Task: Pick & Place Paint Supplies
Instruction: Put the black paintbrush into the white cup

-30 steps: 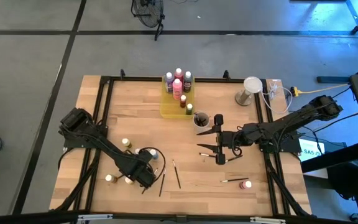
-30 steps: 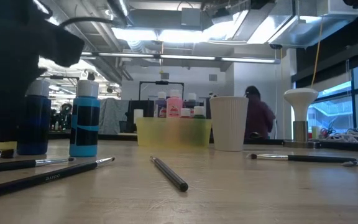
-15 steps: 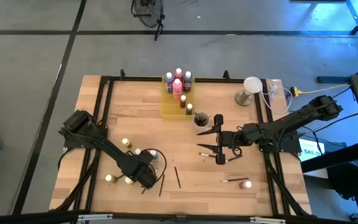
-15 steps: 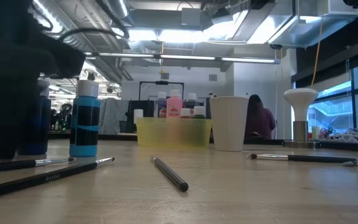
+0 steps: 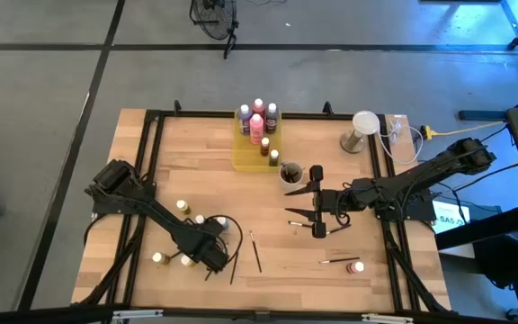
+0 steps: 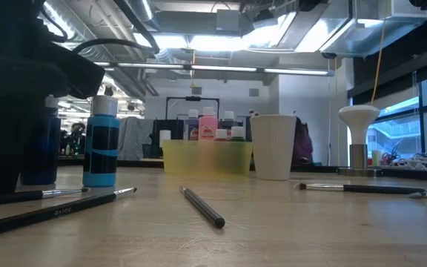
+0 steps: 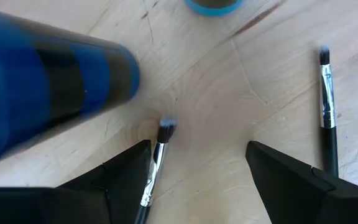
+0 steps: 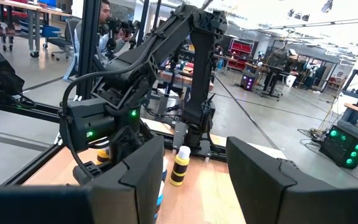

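I have the left gripper point(image 5: 212, 259) low over the near-left part of the table point(image 5: 187, 153), jaws spread and holding nothing; in its wrist view the two fingers straddle bare wood with a brush point(image 7: 154, 163) lying against the inside of one finger, its bristles pointing forward, which I read as lining up to pinch that brush off the surface. A blue bottle point(image 7: 48, 93) looms close beside the gripper there (crowding the approach, I would judge), and another brush point(image 7: 327, 106) lies just outside the other finger. The right gripper point(image 5: 306, 204) hangs mid-table near the grey cup point(image 5: 291, 175), fingers apart with nothing between them, waiting; its wrist view looks across at the left arm and a yellow bottle point(image 8: 179, 167) standing upright. The yellow tray point(image 5: 245, 155) at the far side already holds several bottles point(image 5: 257, 121) standing together, so that is evidently where bottles belong. Loose supplies are scattered: white-capped bottles point(image 5: 180, 206) by the left arm, brushes point(image 5: 254, 251) near the front, a pink bottle point(image 5: 358, 267) to the right.
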